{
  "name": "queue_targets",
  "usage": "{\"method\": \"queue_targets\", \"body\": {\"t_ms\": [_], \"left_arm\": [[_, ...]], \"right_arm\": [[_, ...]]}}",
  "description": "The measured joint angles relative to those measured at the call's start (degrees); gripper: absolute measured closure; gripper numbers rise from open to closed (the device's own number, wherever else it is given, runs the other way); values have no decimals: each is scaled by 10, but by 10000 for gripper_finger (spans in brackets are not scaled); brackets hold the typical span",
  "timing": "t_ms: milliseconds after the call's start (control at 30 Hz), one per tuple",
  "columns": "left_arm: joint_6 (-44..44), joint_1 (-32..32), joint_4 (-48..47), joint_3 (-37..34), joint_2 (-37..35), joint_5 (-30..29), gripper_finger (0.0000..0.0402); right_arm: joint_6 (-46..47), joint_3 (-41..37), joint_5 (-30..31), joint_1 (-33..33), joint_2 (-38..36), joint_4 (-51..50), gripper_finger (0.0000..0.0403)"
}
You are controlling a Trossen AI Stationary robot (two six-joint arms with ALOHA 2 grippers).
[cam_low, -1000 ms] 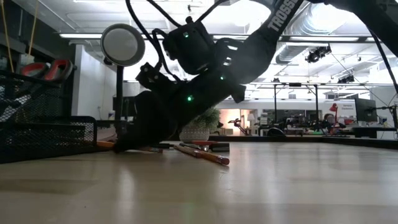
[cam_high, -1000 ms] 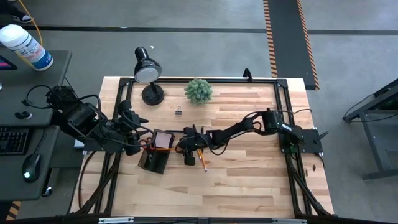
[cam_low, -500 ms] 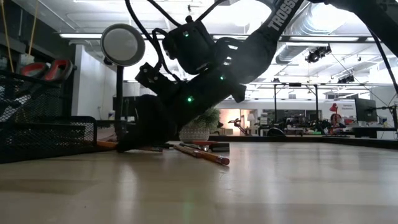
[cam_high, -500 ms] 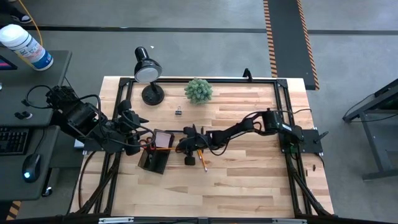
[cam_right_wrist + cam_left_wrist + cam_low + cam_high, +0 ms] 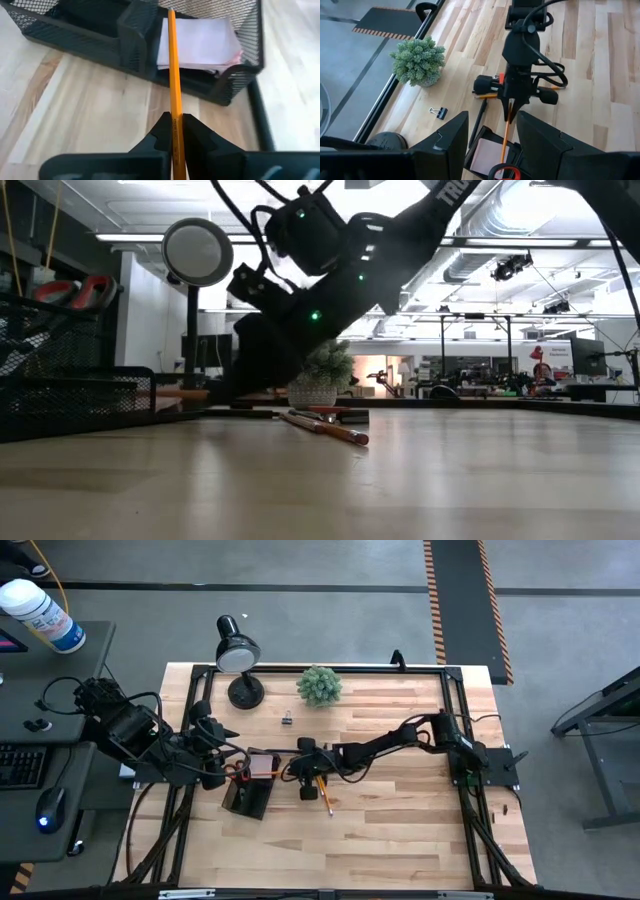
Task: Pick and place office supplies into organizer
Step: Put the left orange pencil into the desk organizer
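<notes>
- My right gripper [image 5: 172,131] is clamped on a pencil [image 5: 172,70]; fingers [image 5: 196,131] pressed to either side of its shaft; the pencil runs forward from the jaws toward the organizer [image 5: 95,35].
- In the right wrist view the pencil's far end lies over the organizer's edge, beside a mesh divider; the sticky-note pad [image 5: 200,42] sits in the compartment just past it.
- High view: right gripper [image 5: 297,766] sits just beside the organizer [image 5: 247,798], on the side toward the table's middle; the right arm reaches to it from the table's right edge.
- Low view: the right gripper [image 5: 262,370] is lifted off the table [image 5: 400,480]; a second pencil [image 5: 325,427] lies flat on the wood, apart from the organizer [image 5: 70,405].
- Red scissor handles [image 5: 75,292] stand up out of the organizer's tall compartment.
- Left wrist view: a binder clip [image 5: 438,112] lies on the table near the plant [image 5: 418,61], well apart from the organizer; a dark pen [image 5: 478,122] lies on the wood just beside the organizer.
- My left gripper [image 5: 490,145] hangs over the organizer's left end with its fingers [image 5: 447,140] part open, holding nothing; left arm waits at the table's left edge.
- Desk lamp [image 5: 237,655] stands at the far-left corner, beside the plant [image 5: 319,686].
</notes>
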Motion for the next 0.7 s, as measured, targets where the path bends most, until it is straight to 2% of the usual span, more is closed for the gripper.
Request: {"method": "queue_targets", "body": {"t_ms": [200,467,533,700], "left_arm": [[0,0,0,0,0,7,247],[0,0,0,0,0,7,247],[-1,0,0,0,0,7,247],[-5,0,6,-4,1,-4,247]], "right_arm": [[-54,0,21,3,-57,-67,388],[-81,0,99,2,-143,-205,388],[-79,0,139,7,-164,-265,388],[-50,-1,291,31,-208,-411,388]]}}
